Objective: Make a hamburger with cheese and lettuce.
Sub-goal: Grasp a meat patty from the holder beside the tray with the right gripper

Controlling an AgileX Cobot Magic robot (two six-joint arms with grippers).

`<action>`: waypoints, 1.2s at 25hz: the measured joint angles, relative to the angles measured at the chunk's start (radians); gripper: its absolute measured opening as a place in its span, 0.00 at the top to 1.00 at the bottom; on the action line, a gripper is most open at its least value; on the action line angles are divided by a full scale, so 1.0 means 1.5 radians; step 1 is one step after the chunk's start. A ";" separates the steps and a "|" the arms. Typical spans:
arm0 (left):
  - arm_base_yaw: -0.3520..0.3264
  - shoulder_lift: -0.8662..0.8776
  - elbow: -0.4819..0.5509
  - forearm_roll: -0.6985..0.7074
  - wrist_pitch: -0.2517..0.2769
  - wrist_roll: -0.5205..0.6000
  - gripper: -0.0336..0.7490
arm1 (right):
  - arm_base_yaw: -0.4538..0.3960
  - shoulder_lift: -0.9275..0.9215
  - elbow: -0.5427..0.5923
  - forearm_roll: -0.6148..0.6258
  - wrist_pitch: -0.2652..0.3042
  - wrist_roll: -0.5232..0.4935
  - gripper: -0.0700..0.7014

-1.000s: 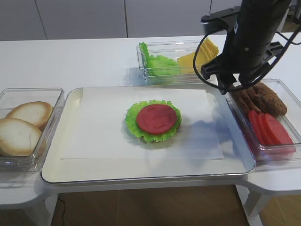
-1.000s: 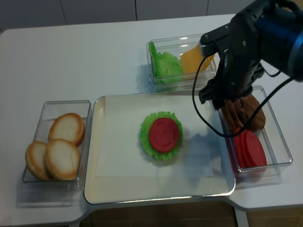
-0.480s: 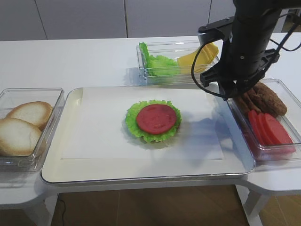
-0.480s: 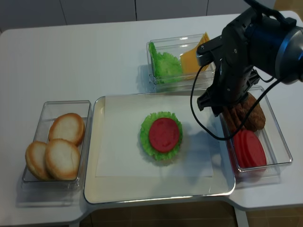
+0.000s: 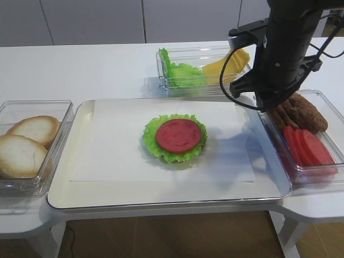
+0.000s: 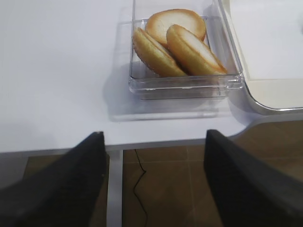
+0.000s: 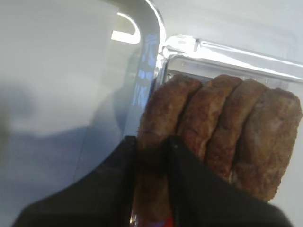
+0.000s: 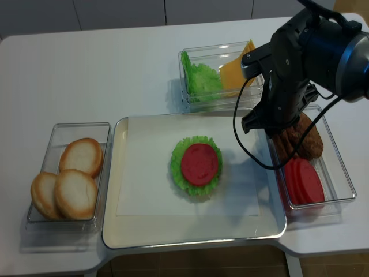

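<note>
The hamburger [image 5: 175, 137], a frilly lettuce rim under a red tomato disc, lies mid-tray on white paper; it also shows in the realsense view [image 8: 197, 164]. Cheese slices [image 5: 226, 63] and loose lettuce [image 5: 180, 72] share the clear back container. My right gripper [image 7: 152, 144] reaches down into the right container and is shut on the leftmost brown patty [image 7: 163, 109] of a row of patties [image 5: 301, 112]. In the high view the arm hides its fingertips. My left gripper [image 6: 154, 179] is open and empty over the table's front left edge, with floor below it.
Bun halves [image 5: 24, 142] fill the clear left container, also seen in the left wrist view [image 6: 175, 42]. Red tomato slices [image 5: 307, 146] lie in front of the patties. The tray [image 5: 80, 188] has a raised rim next to the patty container.
My right arm has lowered onto the near end of the patty row. The hamburger and containers have not moved.
</note>
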 joint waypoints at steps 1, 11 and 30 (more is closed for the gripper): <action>0.000 0.000 0.000 0.000 0.000 0.000 0.35 | 0.000 0.000 0.000 0.000 0.000 0.000 0.71; 0.000 0.000 0.000 0.000 0.000 0.000 0.35 | 0.000 -0.025 0.000 0.000 0.006 0.021 0.75; 0.000 0.000 0.000 0.000 0.000 0.000 0.35 | 0.000 -0.092 0.000 0.015 0.029 0.032 0.76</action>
